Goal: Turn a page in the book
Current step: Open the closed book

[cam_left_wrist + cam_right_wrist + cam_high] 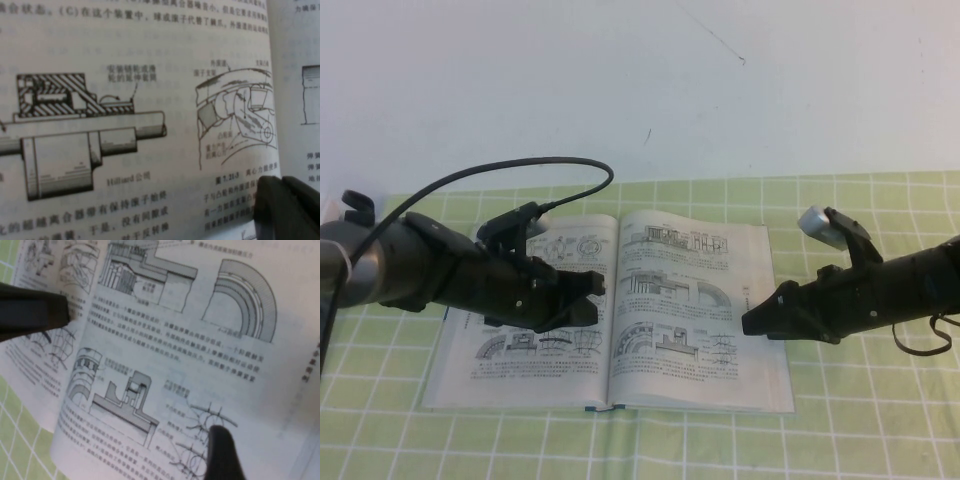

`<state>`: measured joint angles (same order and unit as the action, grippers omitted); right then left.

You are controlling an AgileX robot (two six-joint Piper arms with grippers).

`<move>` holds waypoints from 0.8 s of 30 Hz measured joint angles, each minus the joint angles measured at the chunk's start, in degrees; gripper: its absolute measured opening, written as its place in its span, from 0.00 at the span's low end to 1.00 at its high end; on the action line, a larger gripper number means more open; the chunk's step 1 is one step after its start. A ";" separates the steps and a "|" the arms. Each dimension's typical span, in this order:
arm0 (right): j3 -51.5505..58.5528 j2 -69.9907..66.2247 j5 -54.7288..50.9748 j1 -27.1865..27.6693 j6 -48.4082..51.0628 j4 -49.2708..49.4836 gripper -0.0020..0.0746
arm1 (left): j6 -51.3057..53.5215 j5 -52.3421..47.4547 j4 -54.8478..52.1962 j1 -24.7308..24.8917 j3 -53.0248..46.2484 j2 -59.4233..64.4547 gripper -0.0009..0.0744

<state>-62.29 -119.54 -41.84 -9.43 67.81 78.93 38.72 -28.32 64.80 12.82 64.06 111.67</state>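
The book [570,360] lies open and flat on the table, and a bit of its teal cover [603,408] shows at the near end of the spine. The page [685,335] on the right, printed with arch and section drawings, lies flat; it also shows in the right wrist view [200,340]. My left gripper [592,298] is shut and rests low on the left-hand page [125,125] beside the gutter; it also shows in the left wrist view [285,210]. My right gripper [750,323] sits on the right page just inside its outer edge; it also shows in the right wrist view [222,455].
A green checked cloth [860,420] covers the table around the book. A black cable [520,172] loops above the left arm. A white wall [640,80] stands behind. The left gripper also shows in the right wrist view [35,310].
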 joint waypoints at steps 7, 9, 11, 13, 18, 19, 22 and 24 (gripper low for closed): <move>0.00 -0.98 -2.29 0.00 2.07 3.51 0.56 | 0.00 -0.48 0.25 -0.08 0.23 0.63 0.01; 0.00 -1.23 -2.65 0.00 2.79 4.36 0.56 | 0.00 -0.48 0.25 -0.08 0.23 0.63 0.01; 0.00 -1.31 -2.99 0.00 3.17 5.14 0.56 | 0.39 -0.60 0.35 -0.08 0.23 0.63 0.01; 0.00 -1.31 -3.11 0.00 3.26 5.56 0.56 | 0.49 -0.81 0.46 -0.08 0.23 0.65 0.01; 0.00 -1.86 -3.44 0.00 3.40 7.64 0.56 | 0.59 -1.19 1.02 -0.34 0.32 0.85 0.01; 0.00 -1.98 -3.51 0.00 3.40 8.10 0.56 | 0.59 -1.19 1.16 -0.34 0.32 0.85 0.01; 0.00 -2.64 -4.25 0.00 3.40 10.35 0.56 | 0.89 -1.19 1.16 -0.46 0.32 0.85 0.01; 0.00 -3.33 -5.36 0.00 4.53 12.79 0.56 | 1.63 -1.32 1.39 -0.46 0.32 0.95 0.01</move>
<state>-62.29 -122.87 -47.20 -9.43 72.34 91.72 40.35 -29.64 66.19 12.36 64.38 112.62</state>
